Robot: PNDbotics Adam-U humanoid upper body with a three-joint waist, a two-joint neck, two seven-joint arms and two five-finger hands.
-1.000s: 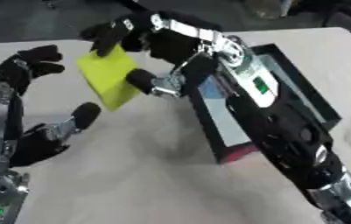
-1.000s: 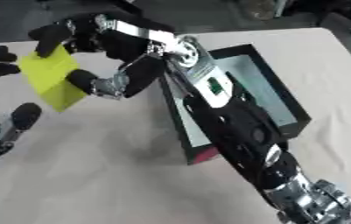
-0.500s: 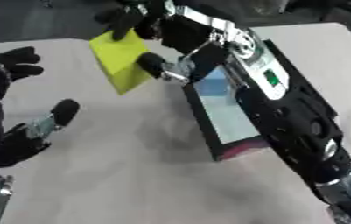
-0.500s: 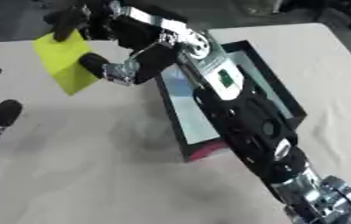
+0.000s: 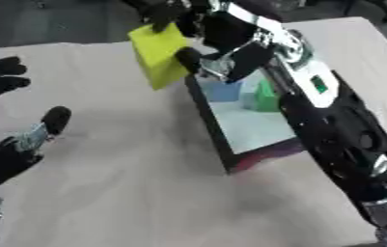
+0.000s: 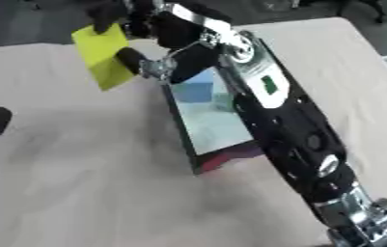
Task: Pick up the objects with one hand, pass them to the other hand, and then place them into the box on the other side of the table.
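Note:
A yellow block (image 5: 159, 55) hangs in the air above the table, just left of the box's far left corner. My right hand (image 5: 203, 29) is shut on it, fingers over its top and the thumb (image 5: 188, 59) against its right side. The black box (image 5: 245, 126) with a pale floor lies under my right arm and holds a blue block (image 5: 224, 90) and a green block (image 5: 267, 96). My left hand (image 5: 12, 120) stays open at the left edge, fingers spread, holding nothing.
The table (image 5: 120, 193) is covered with a beige cloth. The box's near corner shows a pink side (image 5: 264, 157). My right forearm (image 5: 340, 140) lies across the box's right half. Dark floor lies beyond the table's far edge.
My right hand has carried the yellow block to the right, away from my left hand and toward the box. The left hand has stayed at the left edge. The camera has shifted.

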